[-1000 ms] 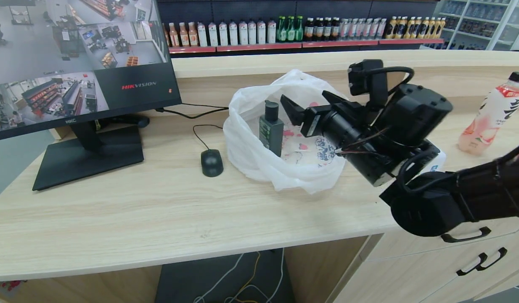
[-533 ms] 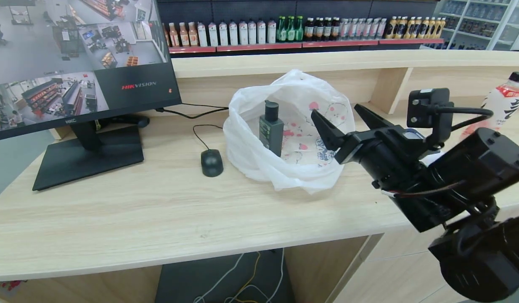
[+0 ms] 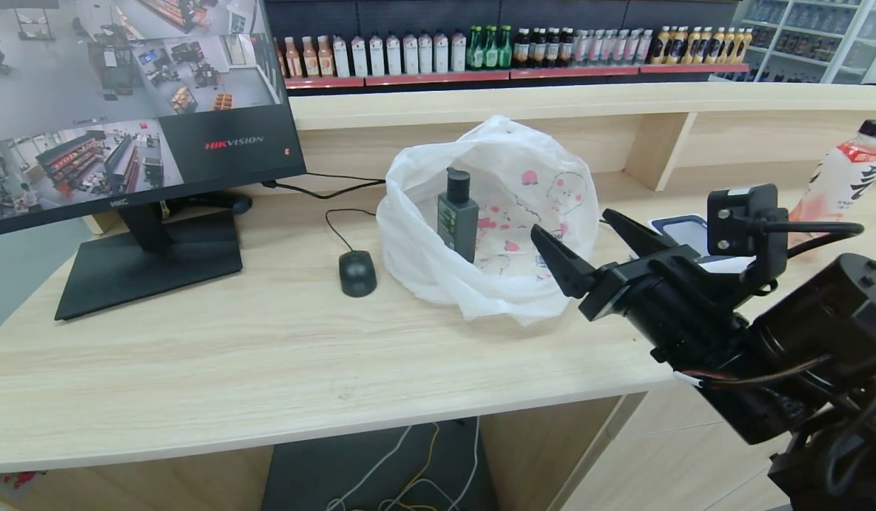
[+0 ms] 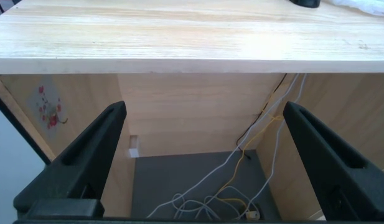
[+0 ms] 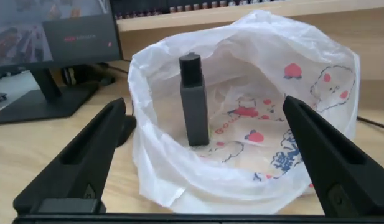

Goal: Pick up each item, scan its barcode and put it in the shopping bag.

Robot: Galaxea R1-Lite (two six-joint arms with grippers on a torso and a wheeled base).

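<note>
Facing bag with empty right claw (image 3: 571, 223)

Holds nothing, jaws spread wide, tips aimed at bag (image 3: 424, 270) mouth, just beside its right wall. Finds dark bottle (image 3: 457, 223) upright inside. Leaves two things out on counter (image 3: 267, 355): barcode scanner just behind the claw, drink (image 3: 832, 191) upright, long axis vertical, well apart at far right. Likely calls for swinging away from bag, rightward; both lie on the right arm's side. Puts left claw (image 4: 205, 109) wide open, empty, out past counter edge, much farther off.

Monitor (image 3: 118, 106) left on counter (image 3: 267, 369), black mouse (image 3: 357, 274) near it
</note>
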